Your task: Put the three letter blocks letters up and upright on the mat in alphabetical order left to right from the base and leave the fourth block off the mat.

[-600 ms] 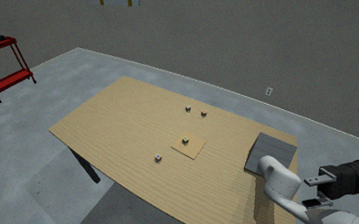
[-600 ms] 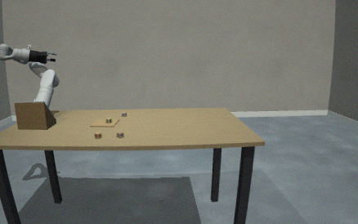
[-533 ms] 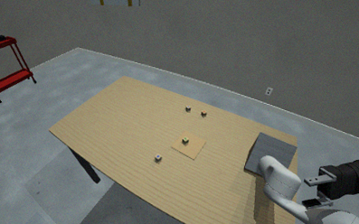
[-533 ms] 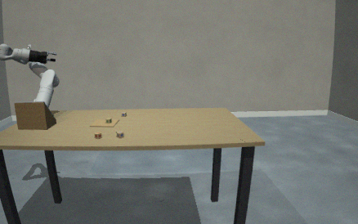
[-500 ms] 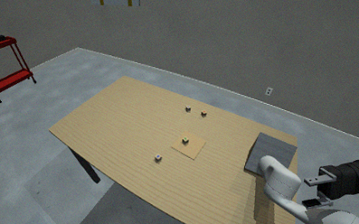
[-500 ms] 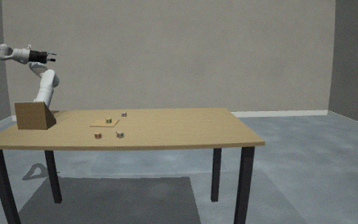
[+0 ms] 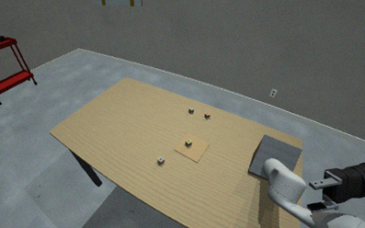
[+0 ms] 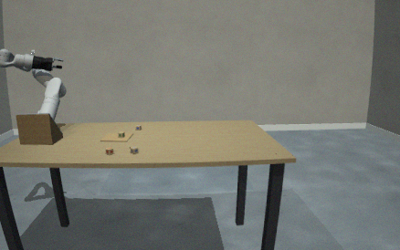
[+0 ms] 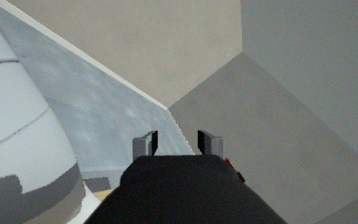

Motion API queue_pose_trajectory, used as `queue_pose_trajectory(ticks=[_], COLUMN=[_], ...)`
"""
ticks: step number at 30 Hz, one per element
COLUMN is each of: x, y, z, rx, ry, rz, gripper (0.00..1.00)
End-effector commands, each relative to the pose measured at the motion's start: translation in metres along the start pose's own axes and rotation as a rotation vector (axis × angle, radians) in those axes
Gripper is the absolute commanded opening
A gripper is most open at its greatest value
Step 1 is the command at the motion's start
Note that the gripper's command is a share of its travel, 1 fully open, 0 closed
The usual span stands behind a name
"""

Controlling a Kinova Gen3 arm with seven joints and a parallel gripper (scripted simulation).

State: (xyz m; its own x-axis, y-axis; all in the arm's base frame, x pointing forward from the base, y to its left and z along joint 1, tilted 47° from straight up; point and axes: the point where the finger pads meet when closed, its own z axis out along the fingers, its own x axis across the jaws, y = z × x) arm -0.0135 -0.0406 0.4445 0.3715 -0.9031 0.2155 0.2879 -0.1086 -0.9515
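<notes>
A small tan mat (image 7: 192,149) lies near the middle of the wooden table; it also shows in the exterior view (image 8: 117,136). One block with a green top (image 7: 188,143) (image 8: 121,134) sits on the mat. A block with an orange-red top (image 7: 206,115) and a pale block (image 7: 191,110) lie beyond the mat, close together. A block with a purple top (image 7: 160,161) lies off the mat on the near side. The letters are too small to read. My gripper (image 7: 317,195) (image 8: 58,64) is open and empty, high above the table's end near my base. The wrist view shows its fingers, floor and walls.
A dark grey slab (image 7: 275,156) on the table's end by my base shows as a wooden box (image 8: 38,130) in the exterior view. A red cart (image 7: 4,66) stands far off on the floor.
</notes>
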Motion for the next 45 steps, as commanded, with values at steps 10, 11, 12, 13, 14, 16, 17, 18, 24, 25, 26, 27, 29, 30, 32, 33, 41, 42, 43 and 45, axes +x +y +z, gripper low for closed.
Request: queue_pose_trajectory(ticks=[10, 11, 12, 13, 14, 16, 17, 18, 24, 25, 26, 27, 29, 30, 32, 33, 41, 42, 43, 45], x=[0.005, 0.006, 0.007, 0.008, 0.009, 0.009, 0.011, 0.012, 0.026, 0.028, 0.031, 0.034, 0.041, 0.045, 0.049, 0.049, 0.083, 0.088, 0.093, 0.098], y=[0.005, 0.006, 0.007, 0.009, 0.010, 0.010, 0.011, 0.013, 0.027, 0.030, 0.033, 0.036, 0.044, 0.048, 0.052, 0.052, 0.093, 0.099, 0.105, 0.111], z=[-0.001, -0.002, -0.002, -0.002, -0.002, -0.002, -0.002, -0.003, -0.003, -0.003, -0.003, -0.003, -0.002, -0.002, -0.001, -0.001, 0.011, 0.014, 0.017, 0.020], rx=[-0.013, -0.014, -0.016, -0.018, -0.021, -0.021, -0.023, -0.026, -0.049, -0.055, -0.061, -0.067, -0.082, -0.090, -0.098, -0.098, -0.175, -0.186, -0.197, -0.208], ry=[-0.006, -0.009, -0.012, -0.016, -0.020, -0.020, -0.026, -0.030, -0.072, -0.081, -0.091, -0.101, -0.123, -0.134, -0.146, -0.146, -0.261, -0.276, -0.292, -0.307], rz=[0.019, 0.022, 0.025, 0.029, 0.034, 0.034, 0.038, 0.044, 0.084, 0.092, 0.101, 0.110, 0.130, 0.140, 0.150, 0.150, 0.223, 0.231, 0.242, 0.252], gripper=[1.00, 1.00, 1.00, 1.00, 1.00, 1.00, 1.00, 1.00, 1.00, 1.00, 1.00, 1.00, 1.00, 1.00, 1.00, 1.00, 1.00, 1.00, 1.00, 1.00])
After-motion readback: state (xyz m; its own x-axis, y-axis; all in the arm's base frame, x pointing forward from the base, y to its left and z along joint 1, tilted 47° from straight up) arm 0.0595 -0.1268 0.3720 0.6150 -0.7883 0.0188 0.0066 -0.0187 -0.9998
